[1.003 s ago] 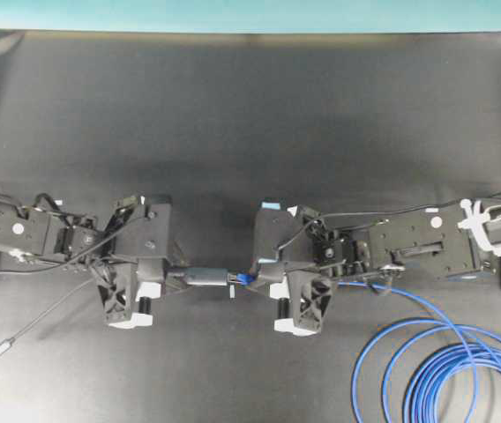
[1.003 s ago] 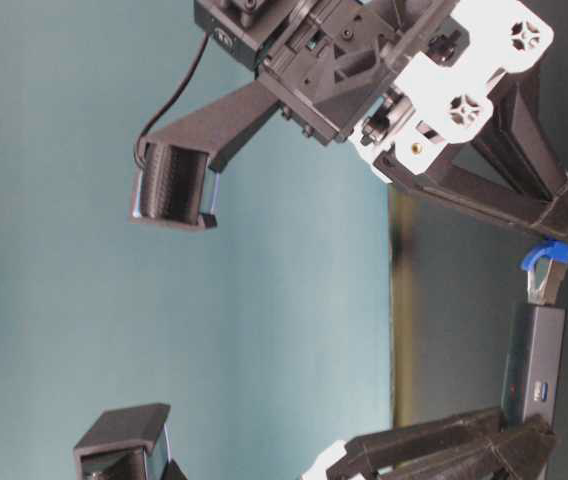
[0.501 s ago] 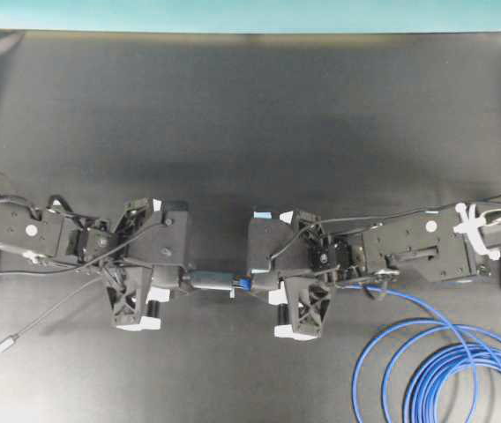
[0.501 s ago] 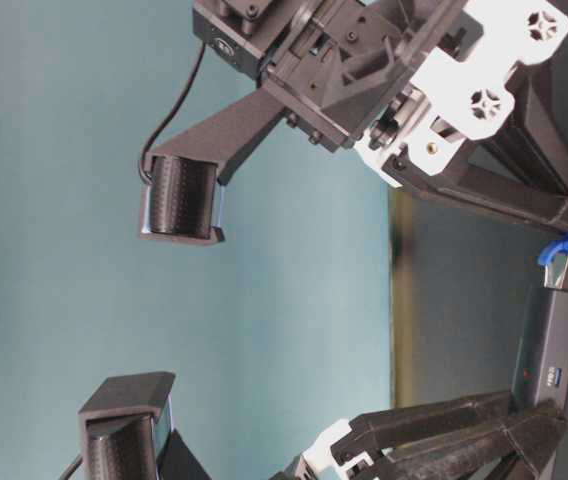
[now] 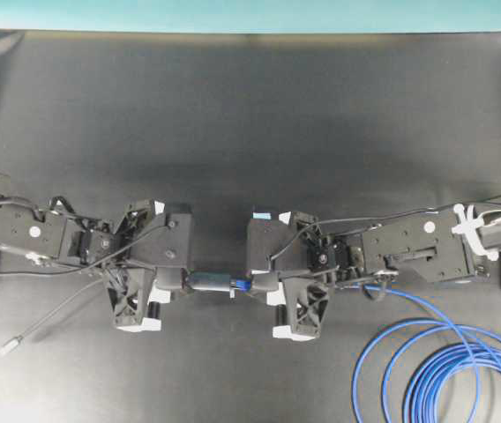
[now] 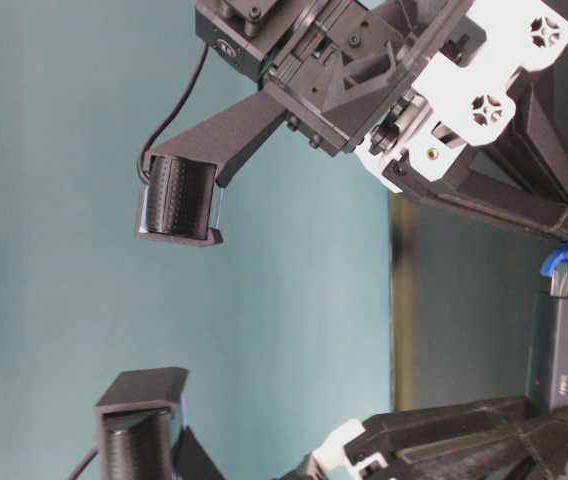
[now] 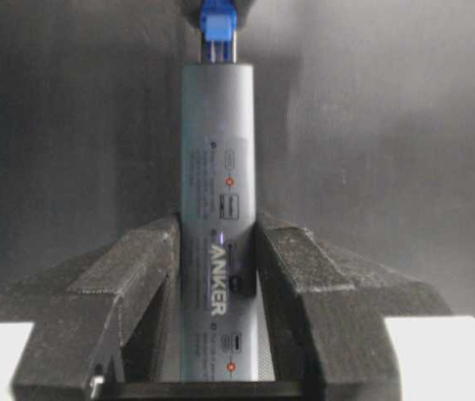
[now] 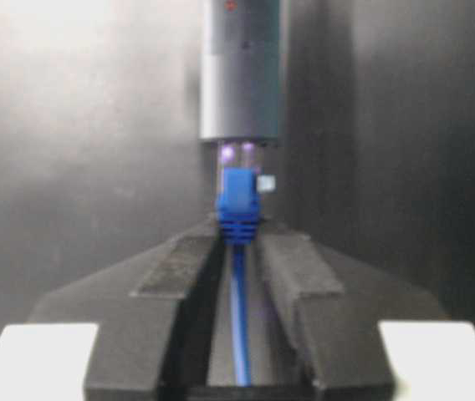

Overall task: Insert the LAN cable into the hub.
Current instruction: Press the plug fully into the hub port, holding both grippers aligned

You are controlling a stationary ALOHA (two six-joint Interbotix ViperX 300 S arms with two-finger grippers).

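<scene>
- Your left hand [image 7: 217, 276] clamps the hub [image 7: 217, 209] so its port faces outward.
- Your right hand [image 8: 239, 251] pinches the LAN cable [image 8: 239, 209] behind its plug, lined up ahead.

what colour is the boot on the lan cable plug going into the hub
Bright blue, same as the LAN cable itself; the boot shows best in the right wrist view, just short of the grey hub.
</scene>
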